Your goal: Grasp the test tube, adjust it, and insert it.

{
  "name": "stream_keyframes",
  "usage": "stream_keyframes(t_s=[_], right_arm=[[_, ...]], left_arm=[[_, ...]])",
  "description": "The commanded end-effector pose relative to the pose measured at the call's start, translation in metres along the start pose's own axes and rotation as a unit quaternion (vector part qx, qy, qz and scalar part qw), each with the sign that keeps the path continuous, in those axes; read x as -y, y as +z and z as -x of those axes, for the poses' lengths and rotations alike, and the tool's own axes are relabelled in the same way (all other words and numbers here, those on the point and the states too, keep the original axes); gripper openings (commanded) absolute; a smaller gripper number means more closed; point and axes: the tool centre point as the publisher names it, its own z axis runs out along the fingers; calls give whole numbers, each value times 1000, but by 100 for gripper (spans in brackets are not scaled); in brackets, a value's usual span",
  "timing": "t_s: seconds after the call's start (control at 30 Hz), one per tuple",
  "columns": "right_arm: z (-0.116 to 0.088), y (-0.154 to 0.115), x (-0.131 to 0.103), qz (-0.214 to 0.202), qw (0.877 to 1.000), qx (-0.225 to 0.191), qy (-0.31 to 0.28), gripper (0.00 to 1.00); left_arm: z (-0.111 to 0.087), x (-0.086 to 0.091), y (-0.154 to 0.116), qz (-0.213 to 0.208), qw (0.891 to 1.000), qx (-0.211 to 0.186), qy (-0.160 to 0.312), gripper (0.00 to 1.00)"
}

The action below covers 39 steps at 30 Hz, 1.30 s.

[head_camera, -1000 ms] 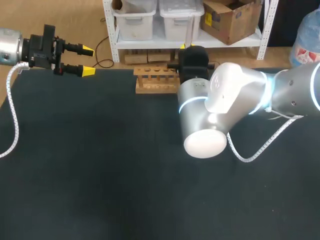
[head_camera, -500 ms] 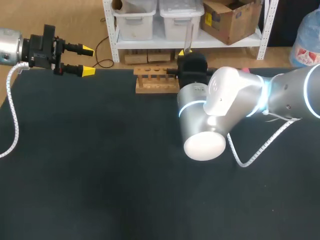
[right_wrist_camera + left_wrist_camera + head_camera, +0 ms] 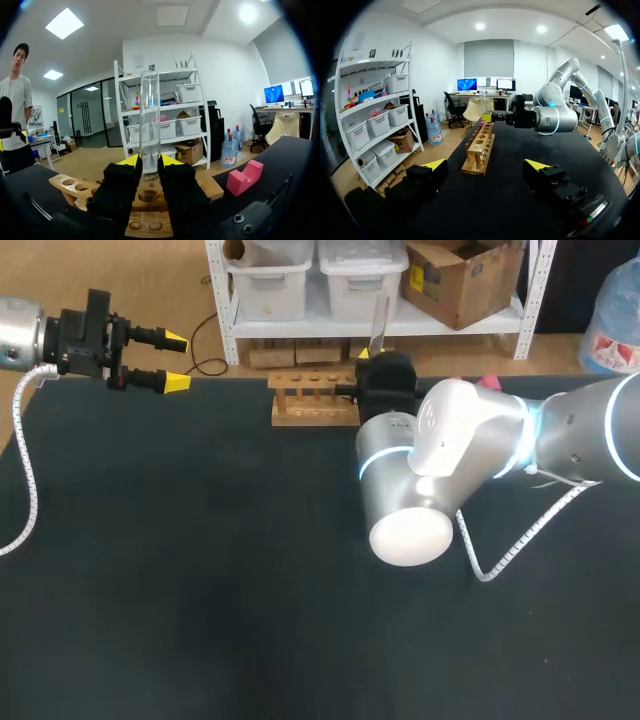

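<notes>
A clear glass test tube [image 3: 149,120] stands upright between the yellow tips of my right gripper [image 3: 149,161], which is shut on its lower part. Right under it lies the right end of the wooden rack [image 3: 75,187], with an open hole below the tube. From above, the test tube [image 3: 378,320] rises over the black right gripper [image 3: 366,356] just past the right end of the rack [image 3: 313,400]. My left gripper [image 3: 177,361] hangs open and empty at the table's far left corner, and the left gripper [image 3: 486,165] points along the rack [image 3: 480,152].
A pink block [image 3: 245,177] lies on the table to the right of the rack, and shows as a small pink block [image 3: 487,383] behind my right arm [image 3: 440,460]. That arm's big elbow hangs over the middle right of the dark table [image 3: 200,570].
My right arm has moved down a little, carrying the upright tube beside the rack's right end. The left arm has not moved.
</notes>
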Motion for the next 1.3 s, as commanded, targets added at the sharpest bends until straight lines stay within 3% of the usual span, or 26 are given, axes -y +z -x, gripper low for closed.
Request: stream_keyframes(t_s=[0.03,0.1,0.23,0.33,0.43,0.5,0.7,0.9,1.0,1.03,1.1,1.13,1.2,1.3], right_arm=[[0,-2,4,7,1000,1,2,24],[1,-3,4,8,1000,2,2,21],[2,-4,3,8,1000,2,3,34],[4,-6,2,10,1000,3,3,51],[7,-7,2,12,1000,5,3,91],[10,-9,1,15,1000,5,2,100],[21,-22,0,53,998,-20,4,100],[33,-43,8,122,990,-68,16,100],[37,-54,13,171,980,-100,32,100],[36,-58,15,218,967,-125,45,100],[36,-62,18,220,966,-130,46,100],[36,-65,20,250,956,-141,57,100],[37,-67,23,254,955,-145,59,100],[38,-70,27,303,936,-164,76,100]], left_arm=[[-1,2,0,3,1000,1,1,100],[-1,2,0,3,1000,1,1,100],[-1,2,0,3,1000,1,1,100],[-1,2,0,3,1000,1,1,100],[-1,2,0,3,1000,1,1,100],[-1,2,0,3,1000,1,1,100],[-1,2,0,3,1000,1,1,100],[-1,2,0,3,1000,1,1,100],[-1,2,0,3,1000,1,1,100],[-1,2,0,3,1000,1,1,100],[-1,2,0,3,1000,1,1,100],[-1,2,0,3,1000,1,1,100],[-1,2,0,3,1000,1,1,100],[-1,2,0,3,1000,1,1,100]])
